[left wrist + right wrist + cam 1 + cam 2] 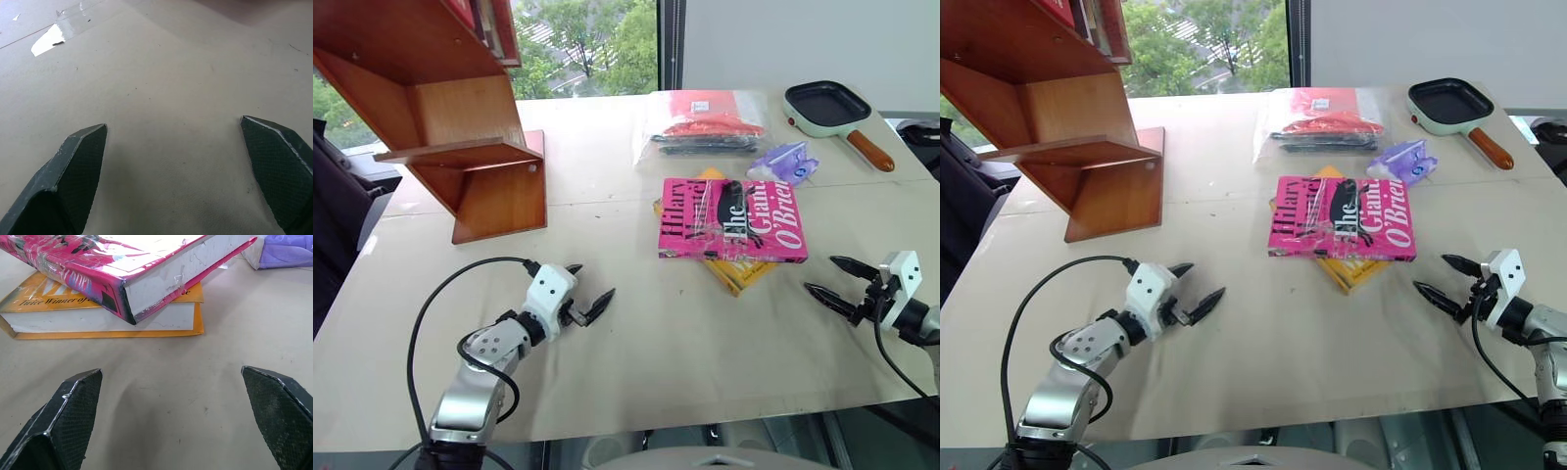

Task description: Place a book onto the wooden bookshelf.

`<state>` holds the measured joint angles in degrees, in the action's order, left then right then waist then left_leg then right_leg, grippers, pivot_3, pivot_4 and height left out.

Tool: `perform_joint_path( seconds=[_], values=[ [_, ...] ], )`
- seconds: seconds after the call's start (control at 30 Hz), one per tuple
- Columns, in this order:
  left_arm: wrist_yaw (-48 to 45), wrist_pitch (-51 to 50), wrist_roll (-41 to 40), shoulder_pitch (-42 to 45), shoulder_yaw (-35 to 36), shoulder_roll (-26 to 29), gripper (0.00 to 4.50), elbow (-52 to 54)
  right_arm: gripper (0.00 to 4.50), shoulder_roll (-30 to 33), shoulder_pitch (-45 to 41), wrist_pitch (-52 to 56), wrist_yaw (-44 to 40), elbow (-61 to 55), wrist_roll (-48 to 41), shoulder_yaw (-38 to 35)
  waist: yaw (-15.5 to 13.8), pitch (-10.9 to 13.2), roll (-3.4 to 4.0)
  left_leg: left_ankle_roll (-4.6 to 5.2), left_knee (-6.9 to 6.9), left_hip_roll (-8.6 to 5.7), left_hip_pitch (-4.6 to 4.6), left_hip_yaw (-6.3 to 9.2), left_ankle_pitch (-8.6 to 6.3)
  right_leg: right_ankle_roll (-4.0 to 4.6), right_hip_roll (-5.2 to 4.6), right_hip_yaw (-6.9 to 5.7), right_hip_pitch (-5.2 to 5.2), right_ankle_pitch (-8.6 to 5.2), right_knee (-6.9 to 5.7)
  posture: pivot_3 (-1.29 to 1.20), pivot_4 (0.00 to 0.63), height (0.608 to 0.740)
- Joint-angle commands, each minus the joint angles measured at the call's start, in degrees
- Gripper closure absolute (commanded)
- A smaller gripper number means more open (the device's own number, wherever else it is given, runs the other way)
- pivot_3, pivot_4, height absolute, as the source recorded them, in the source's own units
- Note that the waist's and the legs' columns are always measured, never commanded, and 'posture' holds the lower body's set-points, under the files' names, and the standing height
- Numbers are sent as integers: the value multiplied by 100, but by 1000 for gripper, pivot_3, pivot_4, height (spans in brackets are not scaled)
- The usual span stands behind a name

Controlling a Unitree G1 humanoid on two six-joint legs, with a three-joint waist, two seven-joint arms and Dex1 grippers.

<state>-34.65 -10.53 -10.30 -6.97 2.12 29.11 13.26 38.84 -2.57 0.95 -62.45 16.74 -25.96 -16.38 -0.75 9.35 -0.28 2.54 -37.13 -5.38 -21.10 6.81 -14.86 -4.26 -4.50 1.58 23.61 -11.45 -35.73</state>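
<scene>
Pink book (732, 221) lies flat mid-table on a yellow book (734, 272) — mostly hidden beneath. Glossy cover, glare blurs some lettering. Wooden bookshelf (460, 137) far left, top cut off. Left gripper (590, 294) and right gripper (834, 281) — jaws spread, empty.

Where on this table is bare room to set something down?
Bare: the table between the left pincer and right pincer, and between the wooden bookshelf and the book. Crowded: the far right, with plastic bag, purple packet and pan.
</scene>
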Motion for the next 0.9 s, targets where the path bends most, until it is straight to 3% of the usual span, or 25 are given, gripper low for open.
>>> perform_joint_path(
  seconds=[0.03,0.33,0.5,0.7,0.9],
  values=[
    [88,-147,-40,-232,178,42,24,284,0,276,-287,-313,-216,522,140,-118,18,1,-2,0,0,0,0,0,0,0,0,0,0,0,0,0,150,740],
    [149,-302,-168,-484,329,0,24,647,0,450,-851,-817,-568,1760,448,13,2,11,-1,1,4,5,-2,-1,1,21,1,-10,2,12,3,0,150,740],
    [48,-606,-568,-451,546,39,24,939,0,459,-907,-531,-451,1479,295,-87,1,14,-2,1,0,2,-9,-5,1,21,-3,-7,2,12,10,0,150,740],
    [-16,-531,-490,-502,574,195,24,1010,0,485,-1047,-313,-219,1478,463,-13,2,16,1,1,1,3,-10,-2,0,22,-1,-11,3,13,10,0,150,740],
    [-319,-696,-872,-359,852,492,24,1311,0,554,-1841,-237,265,1951,656,-28,24,24,4,1,-2,2,-25,-8,1,23,-2,-5,20,15,11,0,150,740]
  ],
)
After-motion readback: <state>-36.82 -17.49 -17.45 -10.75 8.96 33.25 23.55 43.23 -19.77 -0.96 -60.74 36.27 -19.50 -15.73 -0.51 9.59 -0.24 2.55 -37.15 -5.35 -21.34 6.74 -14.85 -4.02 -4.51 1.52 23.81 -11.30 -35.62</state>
